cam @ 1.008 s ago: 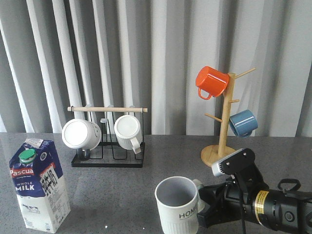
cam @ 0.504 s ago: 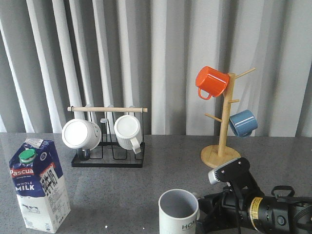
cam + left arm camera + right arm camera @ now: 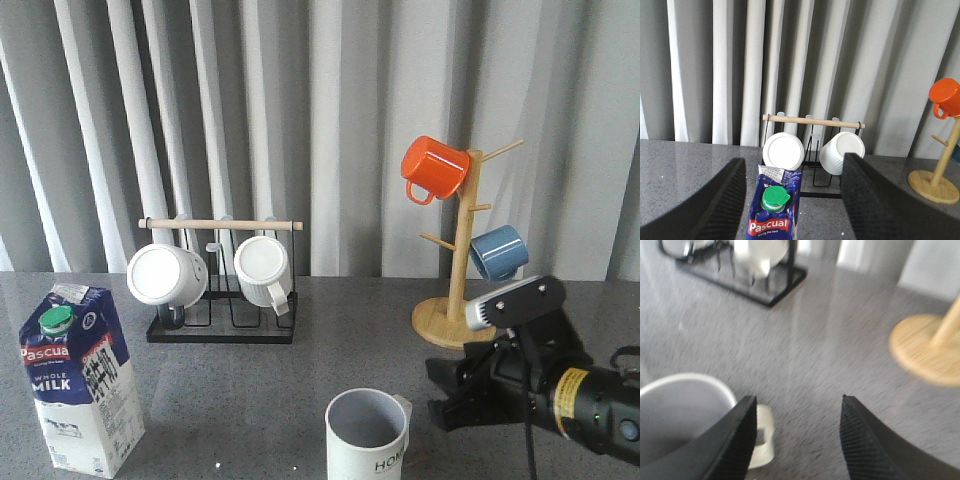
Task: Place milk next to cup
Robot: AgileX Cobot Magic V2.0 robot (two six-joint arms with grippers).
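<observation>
**Right gripper open beside cup; milk apart at far side**

Right gripper (image 3: pixel 447 392) sits just beside the cup (image 3: pixel 367 434), on its handle side, jaws about half open and holding nothing. In the right wrist view the handle lies near one finger (image 3: pixel 735 437), between the two. Cup stands upright on the table (image 3: pixel 250 400). Left gripper (image 3: pixel 792 200) is likewise about half open, empty, its fingers well short of the milk (image 3: pixel 774 215). Milk (image 3: pixel 80 380) stands upright, well apart from the cup, opposite the right gripper. Behind the cup: mug rack (image 3: pixel 222 290) and wooden tree (image 3: pixel 455 300).
</observation>
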